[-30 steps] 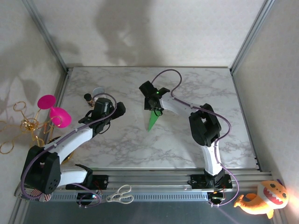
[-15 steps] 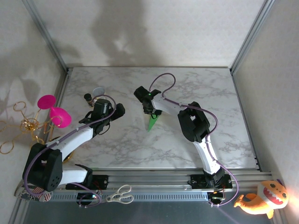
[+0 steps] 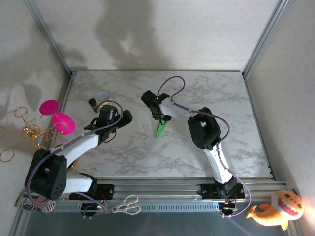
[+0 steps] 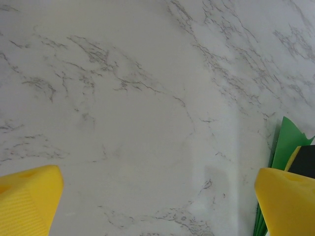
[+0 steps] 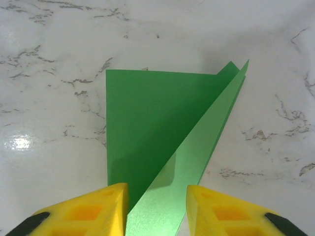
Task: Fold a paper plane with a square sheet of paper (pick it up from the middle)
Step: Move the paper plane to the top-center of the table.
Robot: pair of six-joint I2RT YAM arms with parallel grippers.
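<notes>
Green paper plane flat on marble counter. Left of plane: grey disc, pink cups past counter edge. Right claw angled down over plane's wide end, fingers apart, straddling lighter flap. Left claw raised, left of plane, fingers wide apart.

Marble desk carries a silver disc beside a small dark post (far left); off it, pink cups, gold rings, scissors, orange plush toy

The creased, pointed bright-green paper plane lies centrally on the table.
</notes>
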